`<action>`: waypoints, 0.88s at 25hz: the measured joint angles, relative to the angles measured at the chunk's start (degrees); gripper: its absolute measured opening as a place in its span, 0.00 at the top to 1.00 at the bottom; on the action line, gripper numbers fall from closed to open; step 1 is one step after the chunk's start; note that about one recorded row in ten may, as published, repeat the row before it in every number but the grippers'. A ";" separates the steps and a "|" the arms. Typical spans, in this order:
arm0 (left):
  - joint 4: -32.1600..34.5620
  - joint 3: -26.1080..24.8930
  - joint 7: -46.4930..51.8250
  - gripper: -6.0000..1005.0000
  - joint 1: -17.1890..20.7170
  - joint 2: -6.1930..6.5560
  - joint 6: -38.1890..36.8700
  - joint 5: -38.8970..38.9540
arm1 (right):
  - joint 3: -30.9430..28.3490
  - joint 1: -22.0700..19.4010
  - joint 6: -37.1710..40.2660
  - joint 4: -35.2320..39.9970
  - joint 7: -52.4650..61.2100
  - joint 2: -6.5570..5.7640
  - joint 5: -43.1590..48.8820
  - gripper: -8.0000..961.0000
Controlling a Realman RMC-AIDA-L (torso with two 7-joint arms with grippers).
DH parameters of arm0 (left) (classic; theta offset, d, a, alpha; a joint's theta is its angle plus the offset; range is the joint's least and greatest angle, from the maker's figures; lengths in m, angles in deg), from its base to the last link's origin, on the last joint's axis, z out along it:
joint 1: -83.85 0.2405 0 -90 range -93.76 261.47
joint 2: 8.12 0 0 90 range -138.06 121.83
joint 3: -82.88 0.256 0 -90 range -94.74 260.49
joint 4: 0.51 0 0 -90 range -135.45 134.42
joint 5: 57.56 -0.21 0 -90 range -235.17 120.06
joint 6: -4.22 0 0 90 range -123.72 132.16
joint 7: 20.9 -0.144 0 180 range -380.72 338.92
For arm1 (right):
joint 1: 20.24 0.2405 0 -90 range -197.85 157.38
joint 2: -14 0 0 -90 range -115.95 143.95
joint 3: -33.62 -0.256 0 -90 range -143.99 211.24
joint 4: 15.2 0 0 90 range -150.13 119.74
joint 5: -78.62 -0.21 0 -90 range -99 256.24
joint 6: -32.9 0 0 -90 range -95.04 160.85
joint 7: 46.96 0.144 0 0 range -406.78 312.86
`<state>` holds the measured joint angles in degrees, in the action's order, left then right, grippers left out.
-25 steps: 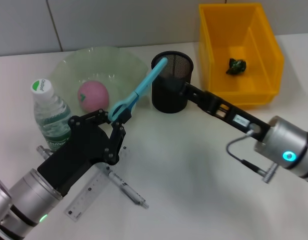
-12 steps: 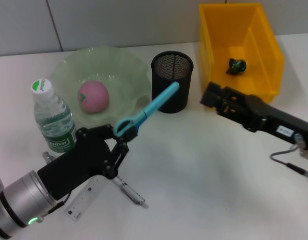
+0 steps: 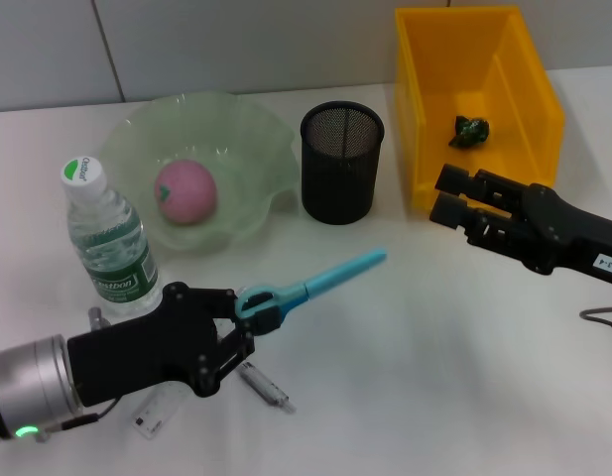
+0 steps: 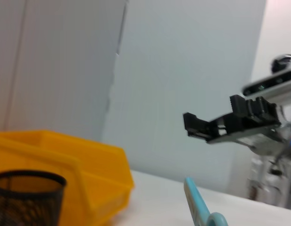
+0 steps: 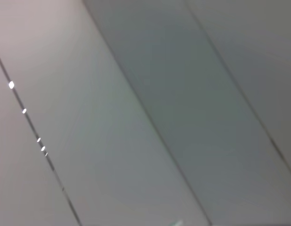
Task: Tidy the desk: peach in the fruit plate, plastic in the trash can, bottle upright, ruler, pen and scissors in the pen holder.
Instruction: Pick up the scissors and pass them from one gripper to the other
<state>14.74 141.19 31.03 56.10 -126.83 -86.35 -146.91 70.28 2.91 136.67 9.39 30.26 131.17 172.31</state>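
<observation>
My left gripper (image 3: 244, 319) is shut on the blue handles of the scissors (image 3: 330, 275), held low over the desk (image 3: 405, 377) with the sheathed blade pointing right, short of the pen holder (image 3: 342, 164). The sheath tip shows in the left wrist view (image 4: 196, 207). My right gripper (image 3: 452, 195) is open and empty in front of the trash can (image 3: 415, 119), which holds the green plastic (image 3: 471, 130). The peach (image 3: 184, 190) lies in the fruit plate (image 3: 261, 134). The bottle (image 3: 107, 238) stands upright. The pen (image 3: 264, 385) and ruler (image 3: 150, 417) lie by my left arm, the ruler mostly hidden.
The left wrist view shows the pen holder (image 4: 27, 197), the trash can (image 4: 88, 174) and my right gripper (image 4: 220, 125) beyond the scissors. The right wrist view shows only a plain grey surface. Bare white desk lies between the two arms.
My left gripper pulled back and down from the pen holder, the scissors swinging to point right. My right arm withdrew from the pen holder to the front of the trash can.
</observation>
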 joint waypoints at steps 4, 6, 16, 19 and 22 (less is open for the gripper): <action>12.07 7.14 9.68 0.88 2.57 0.29 -0.11 0.00 | 0.00 0.56 1.03 2.91 1.76 -0.15 2.64 0.30; 18.10 9.51 14.39 0.88 3.93 0.58 -0.18 -0.16 | -0.01 0.94 1.68 4.52 2.87 -0.18 3.92 0.30; 34.78 8.88 30.67 0.87 4.11 1.10 -3.87 -11.83 | 0.06 4.09 4.39 10.90 7.71 -0.36 9.80 0.30; 36.36 7.43 33.11 0.87 2.86 1.29 -5.90 -14.22 | 0.08 5.97 5.34 12.50 9.50 -0.37 13.75 0.30; 36.56 6.24 34.64 0.87 0.83 1.34 -7.62 -17.23 | 0.11 8.79 7.01 14.60 11.60 -0.37 18.87 0.30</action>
<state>51.30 147.42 65.67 56.93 -125.49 -93.97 -164.15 70.39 11.70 143.68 23.99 41.86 130.80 191.18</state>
